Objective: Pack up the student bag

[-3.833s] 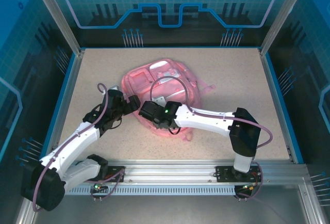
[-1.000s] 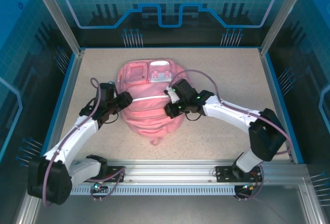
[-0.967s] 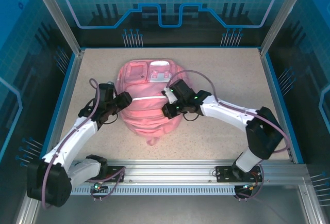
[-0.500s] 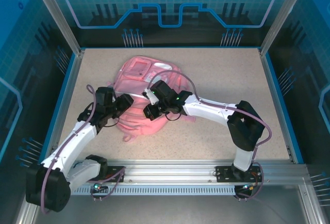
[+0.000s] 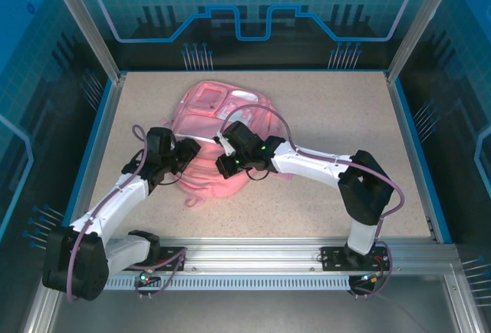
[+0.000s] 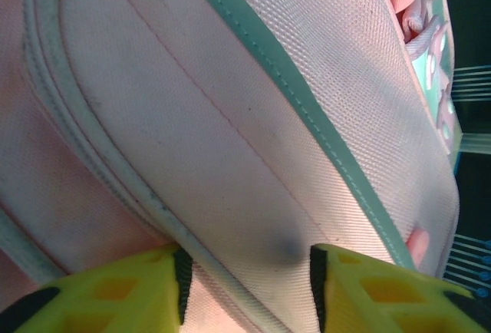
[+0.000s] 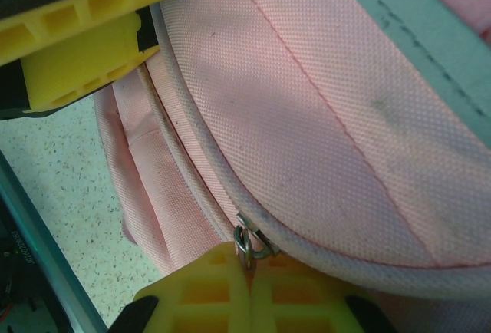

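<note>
Student bag (image 5: pixel 211 122) lengthwise near-left to far

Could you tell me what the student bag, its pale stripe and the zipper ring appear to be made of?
The student bag: woven pink fabric, matte, probably synthetic; fine weave shows. The pale stripe: smooth greenish tape, stitched along its edge. The zipper ring: shiny grey metal, apparently.

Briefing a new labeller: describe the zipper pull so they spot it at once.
Find the pink backpack mid-table, then follow its zipper seam to the right claw. The zipper pull is the small silvery ring pinched in its yellow tips.
</note>
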{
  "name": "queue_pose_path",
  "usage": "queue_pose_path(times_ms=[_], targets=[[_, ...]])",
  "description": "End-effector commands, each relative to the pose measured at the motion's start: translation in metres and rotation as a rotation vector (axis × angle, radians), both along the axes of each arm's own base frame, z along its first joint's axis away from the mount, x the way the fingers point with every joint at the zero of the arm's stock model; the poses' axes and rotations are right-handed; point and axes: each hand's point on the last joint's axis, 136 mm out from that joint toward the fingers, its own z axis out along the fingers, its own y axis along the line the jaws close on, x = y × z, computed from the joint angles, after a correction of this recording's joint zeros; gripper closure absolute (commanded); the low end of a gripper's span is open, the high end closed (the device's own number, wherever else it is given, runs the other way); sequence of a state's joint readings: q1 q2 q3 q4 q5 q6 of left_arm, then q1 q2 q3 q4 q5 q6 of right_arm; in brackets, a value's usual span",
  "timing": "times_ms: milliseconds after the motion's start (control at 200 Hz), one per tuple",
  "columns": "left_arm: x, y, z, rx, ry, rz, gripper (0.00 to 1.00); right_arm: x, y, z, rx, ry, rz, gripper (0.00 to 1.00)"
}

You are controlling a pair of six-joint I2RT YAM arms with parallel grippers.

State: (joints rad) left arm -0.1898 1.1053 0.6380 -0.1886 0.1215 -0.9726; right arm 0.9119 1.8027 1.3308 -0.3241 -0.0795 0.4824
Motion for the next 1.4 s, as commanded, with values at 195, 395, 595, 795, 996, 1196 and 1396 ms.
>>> queue_pose_path(times_ms=[195, 395, 595, 795, 996, 1196, 1396], targets=[[-0.02, 0.012, -0.013, 0.027, 0.038, 0.046, 0.46, 0.002, 0.0, 0.017, -0.003, -0.032, -0.039, 1.0], [-0.009, -0.004, -0.009, -0.063, 0.0, 0.007, 0.5, 0.001, 0.001, 0.018, 0.002, -0.026, -0.033, 1.0], [0.005, -0.005, -0.002, -0.059, -0.031, 0.011, 0.62, 0.0, -0.005, 0.017, -0.016, -0.033, -0.045, 1.0], [0.007, 0.01, 0.0, 0.053, -0.058, 0.027, 0.88, 0.009, -0.042, 0.014, -0.152, -0.112, -0.126, 1.0], [0.002, 0.02, -0.003, 0.163, -0.048, 0.003, 1.0, 0.027, -0.101, 0.01, -0.3, -0.168, -0.244, 1.0], [-0.001, 0.019, -0.008, 0.169, -0.028, -0.016, 1.0, 0.053, -0.121, 0.016, -0.318, -0.166, -0.344, 1.0], [-0.002, 0.013, -0.006, 0.153, -0.024, -0.049, 1.0, 0.059, -0.107, 0.022, -0.286, -0.149, -0.305, 1.0]])
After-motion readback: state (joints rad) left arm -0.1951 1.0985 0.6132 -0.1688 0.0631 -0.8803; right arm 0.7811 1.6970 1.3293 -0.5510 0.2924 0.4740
